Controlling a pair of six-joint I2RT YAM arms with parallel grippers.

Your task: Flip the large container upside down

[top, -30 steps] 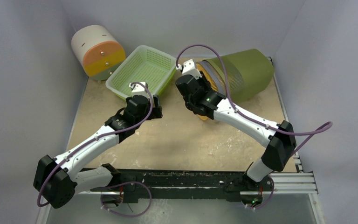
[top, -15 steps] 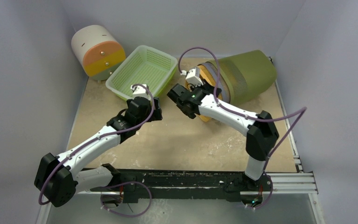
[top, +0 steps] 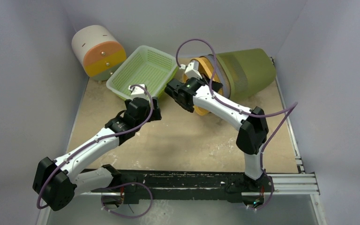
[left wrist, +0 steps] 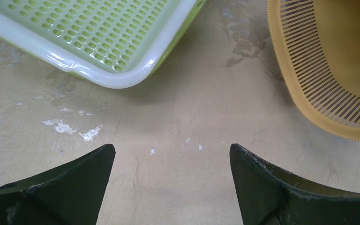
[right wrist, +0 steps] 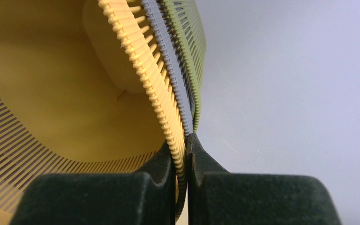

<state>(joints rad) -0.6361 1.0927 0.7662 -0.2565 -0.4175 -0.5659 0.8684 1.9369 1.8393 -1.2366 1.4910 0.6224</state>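
The large container (top: 243,70) is a nested stack of slotted bins, olive outside, grey between, yellow inside, lying on its side at the back right with its mouth facing left. My right gripper (top: 193,91) is shut on its rim; in the right wrist view the fingers (right wrist: 201,161) pinch the yellow rim, with the yellow interior to the left. My left gripper (top: 143,93) is open and empty, hovering over bare table (left wrist: 178,140). The yellow rim (left wrist: 318,93) shows at the right of the left wrist view.
A light green mesh basket (top: 143,70) sits at the back centre, its corner (left wrist: 122,56) just ahead of my left fingers. A white, orange and yellow cylinder (top: 98,51) lies at the back left. Walls enclose the table on three sides.
My right arm has swung left and its elbow has folded in, dragging the container's mouth leftward and tilting it. The left gripper has barely shifted.
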